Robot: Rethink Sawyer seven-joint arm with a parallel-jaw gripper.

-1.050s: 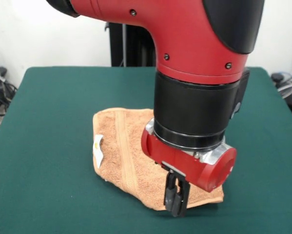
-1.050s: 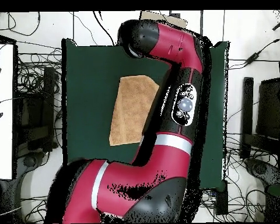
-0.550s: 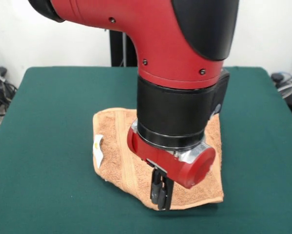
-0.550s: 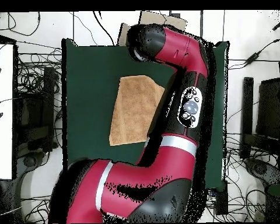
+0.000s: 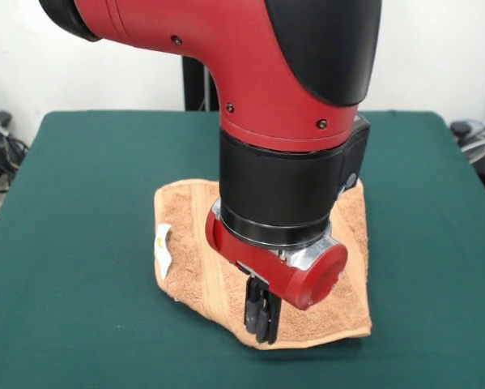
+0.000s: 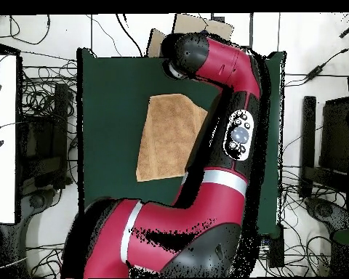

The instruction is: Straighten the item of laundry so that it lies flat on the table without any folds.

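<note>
Rough terry towel (image 5: 195, 243) on matt felt table (image 5: 80, 203).

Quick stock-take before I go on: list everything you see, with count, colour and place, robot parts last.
Towel: one, tan-orange terry, rumpled, mid-table, partly under the arm.
Label: one, white with yellow print, on the towel's edge at picture left in the front view.
Table: one, dark green cloth cover.
Cables: many, black, on the floor around the table.
Arm: one, red and black, over the towel.
Gripper: one, black, at the towel's near edge, fingers together.
</note>
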